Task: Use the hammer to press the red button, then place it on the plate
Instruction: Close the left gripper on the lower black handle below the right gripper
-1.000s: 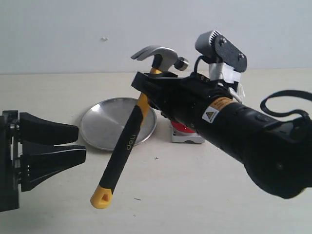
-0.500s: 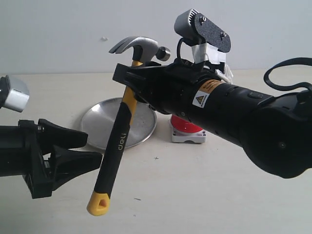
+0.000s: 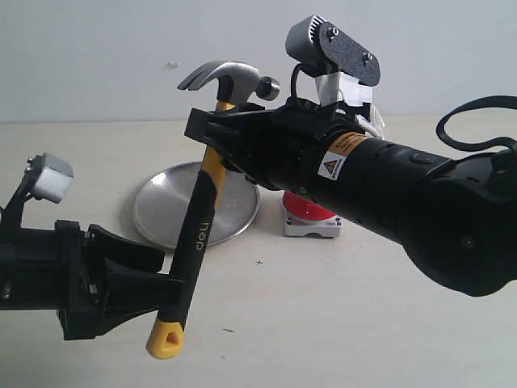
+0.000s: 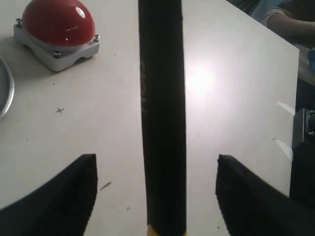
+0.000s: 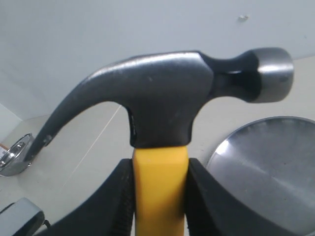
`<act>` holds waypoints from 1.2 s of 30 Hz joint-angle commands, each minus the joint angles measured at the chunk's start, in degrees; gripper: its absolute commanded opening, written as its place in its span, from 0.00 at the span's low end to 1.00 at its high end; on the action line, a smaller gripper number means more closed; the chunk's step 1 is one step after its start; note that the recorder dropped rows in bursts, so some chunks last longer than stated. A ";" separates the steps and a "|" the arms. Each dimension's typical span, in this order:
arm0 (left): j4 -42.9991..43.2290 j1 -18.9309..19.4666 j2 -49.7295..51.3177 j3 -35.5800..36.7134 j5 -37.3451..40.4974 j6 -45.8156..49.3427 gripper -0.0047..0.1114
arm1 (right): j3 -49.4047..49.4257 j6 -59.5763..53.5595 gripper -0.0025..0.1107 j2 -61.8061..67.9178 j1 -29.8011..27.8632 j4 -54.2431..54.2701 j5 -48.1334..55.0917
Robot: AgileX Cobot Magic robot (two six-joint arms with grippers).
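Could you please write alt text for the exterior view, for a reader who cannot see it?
The right gripper holds the hammer head-up, slightly tilted above the table, clamped just below the head, while the open left gripper brackets the lower handle. Behind them a silver plate and the red button sit on the table.

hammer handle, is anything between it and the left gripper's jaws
Nothing visible stands between them. The left gripper is open, and the black part of the hammer handle sits between its jaws with bare gaps on both sides. The right gripper grips the yellow neck just under the head.
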 commanded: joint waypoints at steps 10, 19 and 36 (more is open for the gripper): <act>-0.83 -0.34 3.87 -0.86 3.35 -1.17 0.62 | -1.16 -0.45 0.02 -1.25 -0.31 -0.93 -1.92; -0.83 -5.30 3.87 -2.72 0.42 -3.62 0.62 | -1.16 -0.45 0.02 -1.25 -0.31 -0.93 -0.38; -0.83 -9.69 3.87 -4.31 -6.24 -9.51 0.62 | -1.16 -0.45 0.02 -1.25 -0.31 -0.93 0.01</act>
